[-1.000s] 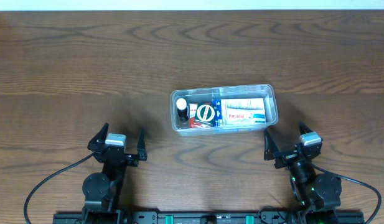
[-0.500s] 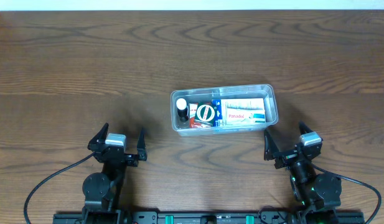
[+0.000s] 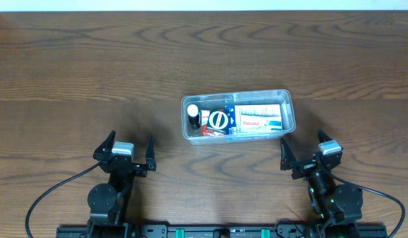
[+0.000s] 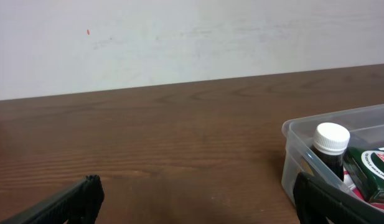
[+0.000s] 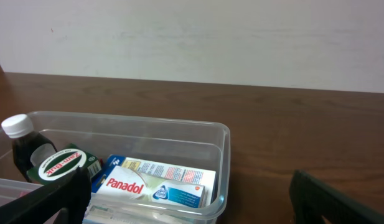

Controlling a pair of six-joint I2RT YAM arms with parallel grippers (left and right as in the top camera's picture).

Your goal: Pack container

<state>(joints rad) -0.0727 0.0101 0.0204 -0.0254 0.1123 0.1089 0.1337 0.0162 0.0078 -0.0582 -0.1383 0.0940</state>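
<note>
Container (image 4: 292,150) at right — white-capped bottle (image 4: 330,148) upright inside.

Brown wooden table (image 3: 91,66) — white wall (image 4: 241,37) behind.

In the left wrist view, the right edge is cutting off the container (image 4: 292,155) and a rectangular green box (image 4: 371,163). From overhead, a red item (image 3: 207,131) is lying partly hidden beneath that box, and the Panadol print is staying large enough to read.

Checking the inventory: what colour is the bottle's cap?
The cap is white; clearest in the left wrist view.
</note>
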